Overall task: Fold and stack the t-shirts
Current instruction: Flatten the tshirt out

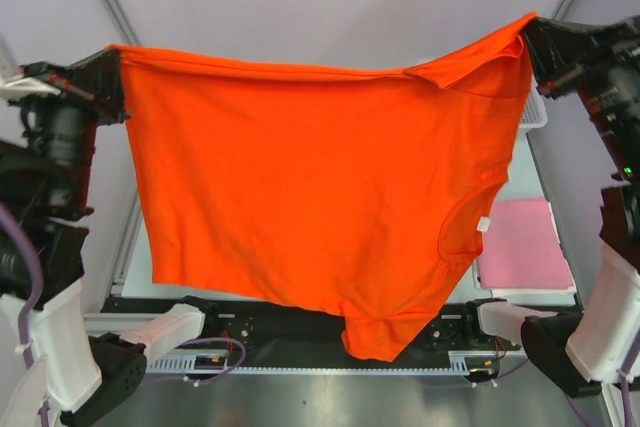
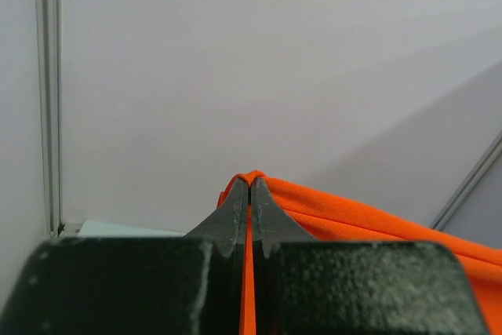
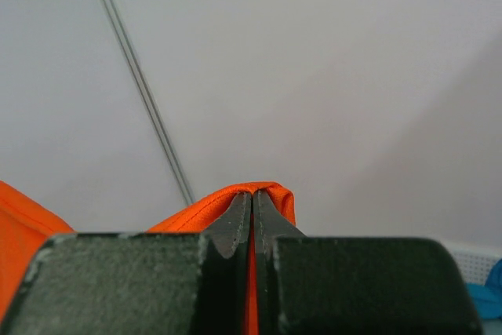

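A white mesh basket (image 3: 473,259) is seen low to the right of the right gripper (image 3: 252,194). Blue cloth (image 3: 488,297) shows at its wall. A folded pink t-shirt (image 1: 515,244) lies flat below that gripper. The orange-red t-shirt (image 1: 300,177) is pinched at its upper edge by the right gripper and the left gripper (image 2: 251,183), each pressed together on a fold. It hangs spread and smooth between them.

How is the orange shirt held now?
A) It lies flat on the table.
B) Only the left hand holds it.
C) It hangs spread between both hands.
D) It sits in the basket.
C: the left hand and the right hand are each shut on a top corner of the orange shirt.
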Robot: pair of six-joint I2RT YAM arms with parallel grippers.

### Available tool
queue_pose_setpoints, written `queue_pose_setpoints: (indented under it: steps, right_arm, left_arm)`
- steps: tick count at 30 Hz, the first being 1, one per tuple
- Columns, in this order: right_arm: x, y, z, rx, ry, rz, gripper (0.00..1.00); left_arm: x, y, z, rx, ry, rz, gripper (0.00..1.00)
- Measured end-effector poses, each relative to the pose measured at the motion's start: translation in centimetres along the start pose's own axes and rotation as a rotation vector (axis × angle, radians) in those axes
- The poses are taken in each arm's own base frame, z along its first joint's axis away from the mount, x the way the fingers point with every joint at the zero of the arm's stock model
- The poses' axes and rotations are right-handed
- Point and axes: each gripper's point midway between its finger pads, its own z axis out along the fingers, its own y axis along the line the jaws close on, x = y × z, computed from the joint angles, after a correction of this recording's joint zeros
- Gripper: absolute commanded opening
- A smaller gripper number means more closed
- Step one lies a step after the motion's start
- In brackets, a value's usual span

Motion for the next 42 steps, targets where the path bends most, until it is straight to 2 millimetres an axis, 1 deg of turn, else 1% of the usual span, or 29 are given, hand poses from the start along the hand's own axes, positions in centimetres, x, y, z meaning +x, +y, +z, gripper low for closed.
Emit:
queue_pose_setpoints:
  steps: [2, 4, 6, 8, 10, 12, 16, 18, 21, 23, 27, 29, 31, 33, 35, 39, 42]
  right_arm:
    - [1.2, -0.6, 1.1, 0.002, 0.032, 0.014, 0.0]
    - [2.4, -1.3, 2.1, 0.009, 0.065, 0.027, 0.0]
    - [3.3, -1.7, 2.6, 0.014, 0.091, 0.039, 0.0]
    - [3.5, -1.7, 2.7, 0.009, 0.099, 0.045, 0.0]
    - [3.3, -1.3, 2.4, -0.004, 0.093, 0.047, 0.0]
    - [2.7, -0.7, 2.0, -0.021, 0.083, 0.049, 0.0]
    - [1.6, 0.6, 0.6, -0.05, 0.059, 0.052, 0.0]
    - [1.0, 1.3, -0.4, -0.064, 0.048, 0.048, 0.0]
    - [0.5, 2.4, -2.4, -0.085, 0.038, 0.044, 0.0]
    - [0.4, 3.0, -3.7, -0.094, 0.04, 0.048, 0.0]
    - [-0.8, 4.9, -7.1, -0.125, 0.007, 0.042, 0.0]
    - [-1.5, 5.6, -8.1, -0.138, -0.014, 0.038, 0.0]
    - [-2.0, 6.0, -8.5, -0.15, -0.026, 0.036, 0.0]
    - [-1.9, 6.0, -8.2, -0.153, -0.02, 0.044, 0.0]
    - [-1.5, 5.7, -7.5, -0.15, -0.005, 0.054, 0.0]
    - [0.4, 4.1, -4.6, -0.129, 0.041, 0.081, 0.0]
    - [2.2, 2.4, -1.6, -0.108, 0.084, 0.102, 0.0]
  left_arm:
    - [1.7, -0.1, 1.4, -0.001, 0.041, 0.012, 0.0]
    - [2.7, -0.3, 2.2, 0.006, 0.067, 0.018, 0.0]
    - [3.7, -0.4, 2.8, 0.006, 0.091, 0.023, 0.0]
    - [4.3, -0.3, 2.9, 0.005, 0.107, 0.027, 0.0]
    - [4.1, -0.3, 2.5, 0.007, 0.101, 0.025, 0.0]
    - [3.3, -0.2, 1.7, 0.01, 0.083, 0.02, 0.0]
    - [1.3, -0.1, -0.6, 0.021, 0.033, 0.007, 0.0]
    - [-0.2, 0.1, -2.4, 0.029, -0.004, -0.003, 0.0]
    - [-1.7, 0.4, -4.9, 0.039, -0.049, -0.015, 0.0]
    - [-2.0, 0.7, -6.3, 0.041, -0.061, -0.018, 0.0]
    - [-1.9, 1.3, -8.6, 0.042, -0.065, -0.022, 0.0]
    - [-2.0, 1.4, -9.0, 0.043, -0.066, -0.027, 0.0]
    - [-2.1, 1.3, -9.0, 0.046, -0.066, -0.035, 0.0]
    - [-1.9, 1.1, -8.6, 0.049, -0.055, -0.04, 0.0]
    - [-1.6, 0.9, -7.8, 0.051, -0.042, -0.042, 0.0]
    - [-0.2, 0.4, -5.6, 0.049, 0.0, -0.048, 0.0]
    - [1.2, 0.1, -3.4, 0.04, 0.036, -0.046, 0.0]
